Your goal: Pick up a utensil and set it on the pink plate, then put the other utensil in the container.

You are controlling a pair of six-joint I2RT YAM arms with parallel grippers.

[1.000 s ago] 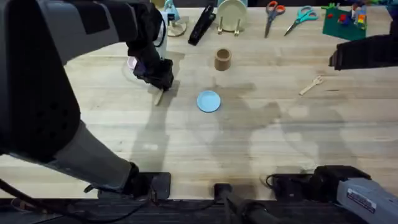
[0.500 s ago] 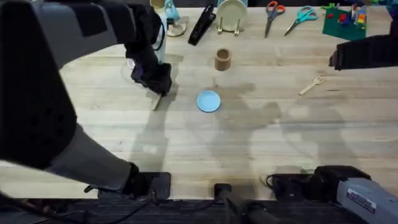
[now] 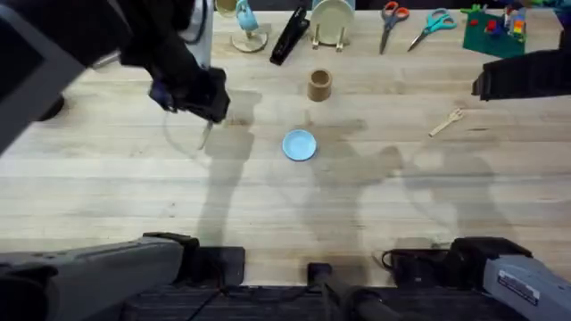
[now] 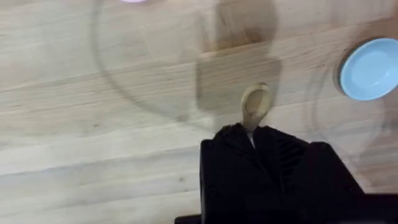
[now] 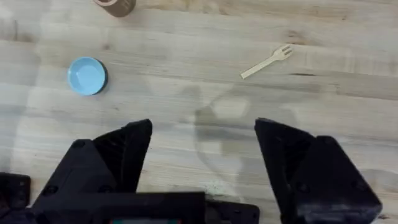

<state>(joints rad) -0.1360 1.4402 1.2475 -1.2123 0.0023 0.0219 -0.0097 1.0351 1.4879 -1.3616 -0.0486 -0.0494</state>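
Observation:
My left gripper [image 4: 252, 132] is shut on the handle of the pale wooden spoon [image 4: 255, 106], whose rounded bowl sticks out past the fingers. From overhead the spoon [image 3: 207, 134] hangs off the table under the left gripper [image 3: 203, 105]. A sliver of the pink plate [image 4: 132, 1] shows beyond it. The wooden fork [image 3: 445, 122] [image 5: 267, 61] lies flat on the right side. The tan container [image 3: 319, 85] [image 5: 115, 5] stands upright at mid-back. My right gripper [image 5: 205, 149] hovers open and empty near the fork, at the right edge overhead [image 3: 479, 85].
A light blue plate [image 3: 299, 144] [image 4: 372, 68] sits mid-table. Along the back edge are a pale green plate in a rack [image 3: 332, 20], a black tool [image 3: 290, 36], two pairs of scissors [image 3: 393, 18], and toy bricks [image 3: 495, 27].
My left gripper has lifted the spoon off the table and carried it left and back. The left arm has swung out to the left. The right arm has not moved.

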